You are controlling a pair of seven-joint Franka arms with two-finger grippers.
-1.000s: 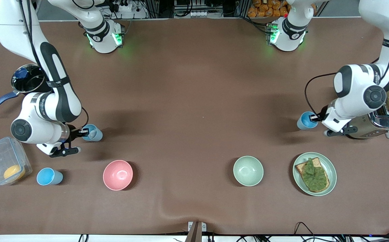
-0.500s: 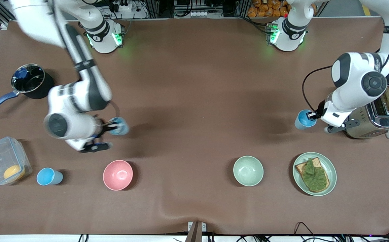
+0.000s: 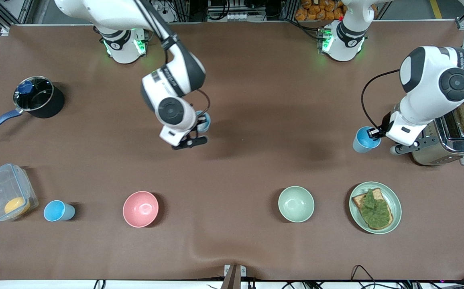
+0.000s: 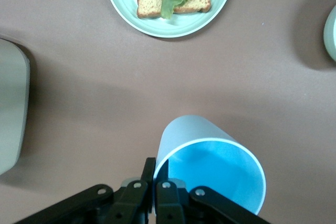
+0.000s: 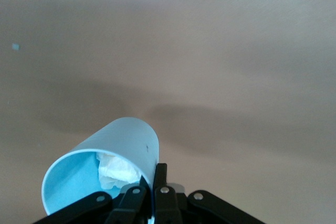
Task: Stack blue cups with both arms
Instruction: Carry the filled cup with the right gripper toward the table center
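The right claw (image 3: 200, 125) pinches the rim of a blue cup (image 3: 204, 121) with white paper inside, holding it up over the counter's (image 3: 256, 100) middle, likely carrying it toward a stacking spot. The left claw (image 3: 373, 133) grips a second cup (image 3: 363, 140) by its wall beside the toaster (image 3: 448, 144), lifted and tilted. A third cup (image 3: 57, 211) stands untouched between the box (image 3: 3, 192) and pink bowl (image 3: 140, 208), awaiting its turn

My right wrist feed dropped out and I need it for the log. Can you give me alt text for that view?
The right pincer is shut on the rim of a light-blue cup, held in the air above the bare brown table. A crumpled white wad sits inside the cup.
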